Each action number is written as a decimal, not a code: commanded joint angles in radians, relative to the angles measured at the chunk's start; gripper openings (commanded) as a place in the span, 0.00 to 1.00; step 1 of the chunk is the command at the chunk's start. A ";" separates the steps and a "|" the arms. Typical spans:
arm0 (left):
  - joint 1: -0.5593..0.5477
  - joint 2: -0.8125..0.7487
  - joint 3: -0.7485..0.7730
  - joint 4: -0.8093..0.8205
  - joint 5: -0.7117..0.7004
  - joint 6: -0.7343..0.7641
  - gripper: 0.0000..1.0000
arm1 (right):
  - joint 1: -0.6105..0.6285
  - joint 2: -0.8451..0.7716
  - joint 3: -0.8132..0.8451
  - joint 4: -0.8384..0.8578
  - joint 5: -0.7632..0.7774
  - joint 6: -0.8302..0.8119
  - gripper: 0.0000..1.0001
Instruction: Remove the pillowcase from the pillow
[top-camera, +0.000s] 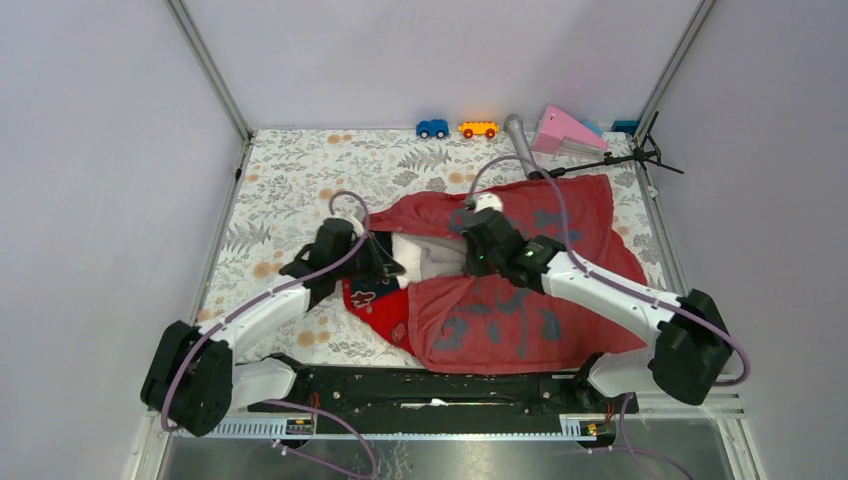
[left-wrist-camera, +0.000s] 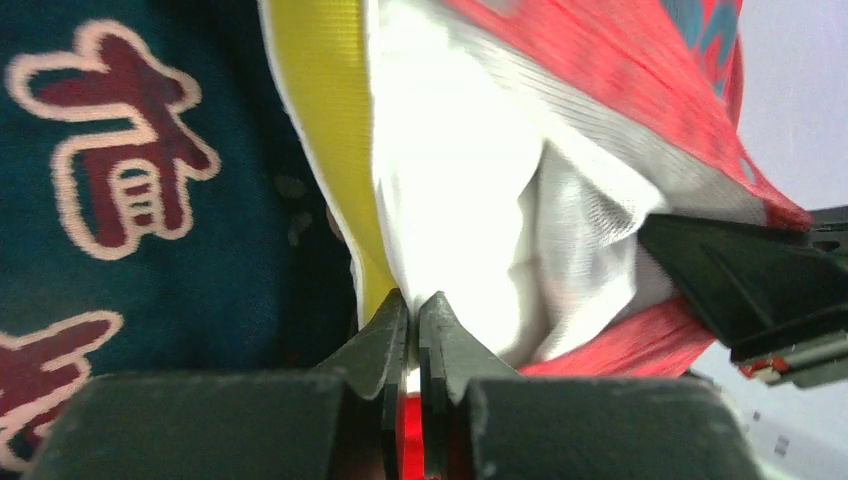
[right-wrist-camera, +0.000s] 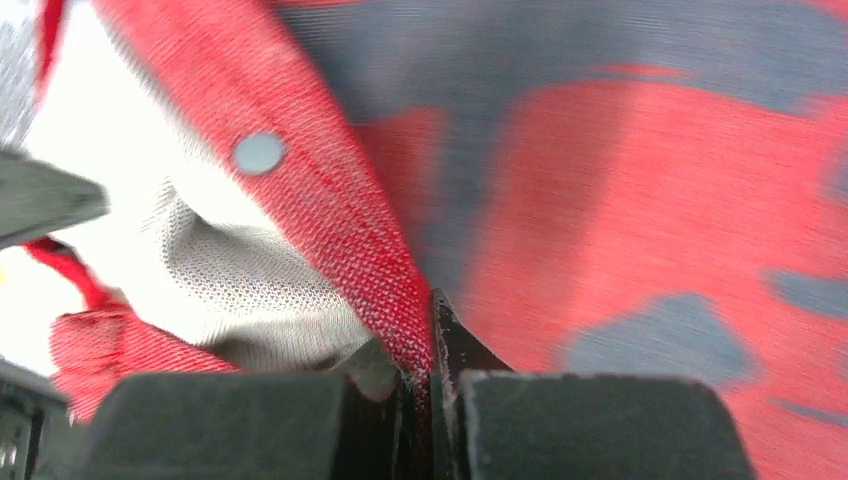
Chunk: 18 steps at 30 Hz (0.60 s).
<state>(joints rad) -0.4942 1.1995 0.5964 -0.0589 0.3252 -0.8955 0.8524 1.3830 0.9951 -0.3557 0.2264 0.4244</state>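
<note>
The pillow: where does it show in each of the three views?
Top external: the pillow is the navy, bright red and white piece left of centre, in the open mouth of the pillowcase.
Left wrist: left side and centre, navy with embroidered figures, yellow and white.
Right wrist: left side, bright white.
Shared landmark: the red pillowcase hem beside it.

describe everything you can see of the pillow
The pillow is navy, red, yellow and white, soft and puffy-looking, with embroidered figures. Most of it is hidden inside the red pillowcase lying on the table. Only a crumpled navy, red and white end shows at the case's open mouth. The left hand is shut on it right at the yellow edge, with the pillow's navy face on the left and pillowcase fabric on the right.
</note>
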 joint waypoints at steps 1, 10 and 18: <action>0.162 -0.107 -0.017 -0.095 -0.027 0.040 0.00 | -0.173 -0.152 -0.073 -0.027 0.128 0.024 0.00; 0.266 -0.190 -0.086 -0.059 0.065 0.036 0.00 | -0.288 -0.242 -0.121 0.006 -0.077 -0.027 0.22; 0.208 -0.204 -0.020 -0.042 0.082 0.044 0.00 | -0.075 -0.121 0.066 -0.075 -0.178 -0.057 0.89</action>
<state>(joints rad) -0.2535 1.0313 0.5083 -0.1577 0.3904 -0.8673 0.6189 1.2236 0.9184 -0.3851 0.0120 0.4103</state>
